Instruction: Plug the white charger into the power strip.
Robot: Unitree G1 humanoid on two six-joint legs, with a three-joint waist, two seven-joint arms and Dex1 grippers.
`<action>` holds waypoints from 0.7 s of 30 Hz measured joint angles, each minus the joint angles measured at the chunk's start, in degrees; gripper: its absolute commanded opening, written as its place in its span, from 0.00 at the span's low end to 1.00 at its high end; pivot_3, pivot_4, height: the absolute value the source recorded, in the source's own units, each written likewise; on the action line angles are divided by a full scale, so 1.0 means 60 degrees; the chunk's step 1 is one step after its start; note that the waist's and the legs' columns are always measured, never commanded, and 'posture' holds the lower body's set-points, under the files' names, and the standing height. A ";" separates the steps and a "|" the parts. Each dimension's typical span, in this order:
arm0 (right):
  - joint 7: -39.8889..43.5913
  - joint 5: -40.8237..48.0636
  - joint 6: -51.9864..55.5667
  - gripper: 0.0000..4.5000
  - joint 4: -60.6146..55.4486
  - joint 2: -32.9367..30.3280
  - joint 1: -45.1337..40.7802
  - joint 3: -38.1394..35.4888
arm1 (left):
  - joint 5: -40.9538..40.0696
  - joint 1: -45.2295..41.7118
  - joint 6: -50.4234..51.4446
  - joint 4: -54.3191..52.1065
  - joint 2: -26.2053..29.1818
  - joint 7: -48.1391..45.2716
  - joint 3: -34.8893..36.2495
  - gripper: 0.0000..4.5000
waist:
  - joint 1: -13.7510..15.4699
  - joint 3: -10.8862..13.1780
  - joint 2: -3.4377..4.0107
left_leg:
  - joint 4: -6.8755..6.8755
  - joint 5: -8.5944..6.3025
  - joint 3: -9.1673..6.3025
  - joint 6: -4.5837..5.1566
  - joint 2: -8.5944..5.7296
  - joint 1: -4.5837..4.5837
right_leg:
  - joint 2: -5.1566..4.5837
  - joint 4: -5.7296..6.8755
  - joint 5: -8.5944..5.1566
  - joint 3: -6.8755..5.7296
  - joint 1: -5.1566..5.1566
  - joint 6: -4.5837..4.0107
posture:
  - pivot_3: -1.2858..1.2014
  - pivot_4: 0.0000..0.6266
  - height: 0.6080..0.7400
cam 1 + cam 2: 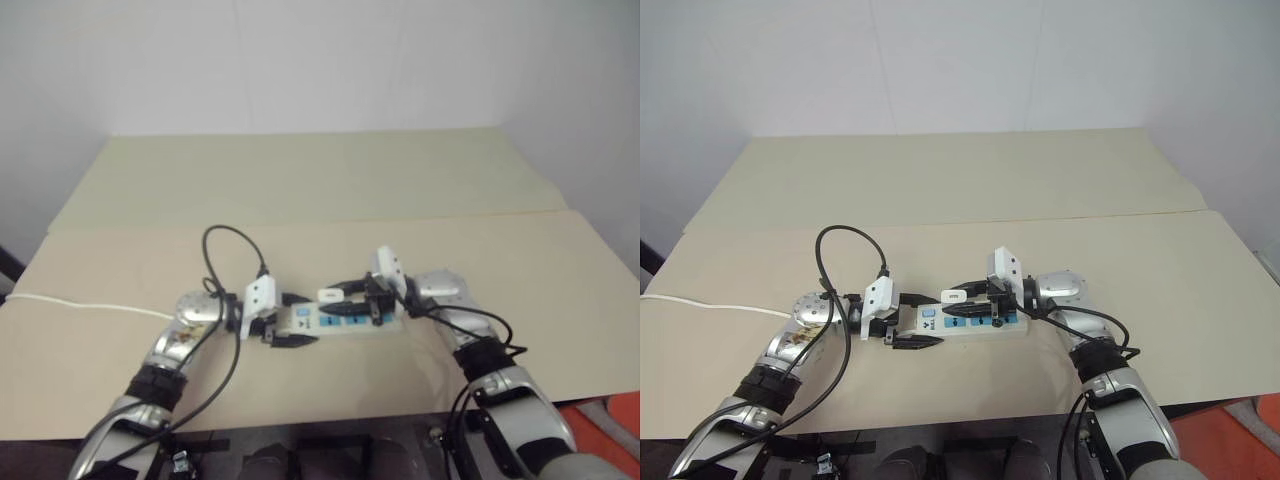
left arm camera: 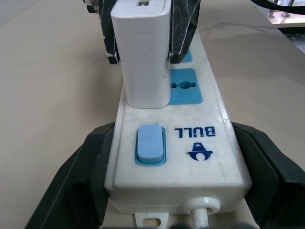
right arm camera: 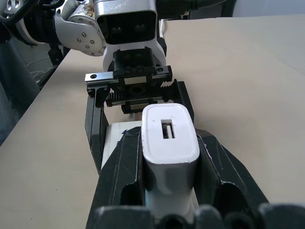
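The rigid, smooth white charger (image 2: 141, 57) is pinched at its flat sides by the right hand (image 3: 169, 188); the power strip (image 2: 178, 157) is braced at its switch end by the wide left hand (image 1: 908, 322).

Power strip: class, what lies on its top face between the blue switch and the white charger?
Nothing. In the left wrist view, the white charger stands right behind the blue switch on the power strip, with bare white plastic between them.

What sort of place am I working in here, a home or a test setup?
Most likely a lab or test setup: a bare beige table against a plain white wall, holding just the power strip and white charger gripped by the tools.
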 measured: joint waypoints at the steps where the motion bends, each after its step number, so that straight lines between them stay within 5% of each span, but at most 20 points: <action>1: -0.0004 0.0000 0.0000 0.25 -0.0002 0.0000 0.0001 0.0000 | 0.0000 -0.0002 -0.0002 0.0005 0.0000 -0.0002 0.0000 0.73 | 0.0000 0.0000 0.0000 | 0.0000 0.0000 0.0000 0.0000 0.0000 0.0000 | 0.0000 0.0000 0.0000 0.0000 0.0000 0.0000 | 0.52 0.24 1.00; 3: -0.0008 0.0000 0.0000 0.25 -0.0004 0.0000 0.0003 0.0000 | -0.0001 -0.0003 -0.0003 0.0009 -0.0001 -0.0004 0.0000 0.73 | 0.0001 0.0000 0.0000 | 0.0000 0.0000 0.0000 0.0000 0.0001 0.0000 | -0.0001 0.0000 0.0000 0.0000 -0.0001 0.0000 | 0.52 0.24 1.00; 13: -0.0049 -0.0362 0.0084 0.99 0.0077 -0.0331 0.0054 -0.0163 | -0.0013 -0.0002 -0.0021 0.0049 0.0027 -0.0053 0.0055 0.73 | -0.0026 -0.0004 -0.0007 | -0.0003 0.0000 0.0000 -0.0001 0.0003 -0.0002 | -0.0002 -0.0002 -0.0001 -0.0001 -0.0004 -0.0001 | 0.52 0.24 1.00; 19: -0.0017 -0.0365 0.0122 0.99 0.0084 -0.0327 0.0039 -0.0180 | -0.0017 -0.0002 -0.0015 0.0050 0.0027 -0.0056 0.0060 0.73 | -0.0033 -0.0005 -0.0008 | -0.0003 -0.0001 -0.0001 -0.0001 0.0003 -0.0003 | -0.0003 -0.0002 -0.0001 -0.0001 -0.0004 -0.0001 | 0.52 0.24 1.00; 21: -0.0008 -0.0366 0.0123 1.00 0.0096 -0.0327 0.0030 -0.0184 | -0.0032 -0.0002 0.0016 0.0046 0.0027 -0.0062 0.0071 0.89 | -0.0037 -0.0005 -0.0008 | -0.0004 -0.0001 -0.0001 -0.0001 0.0003 -0.0003 | -0.0003 -0.0003 -0.0001 -0.0001 -0.0005 -0.0001 | 0.52 0.24 1.00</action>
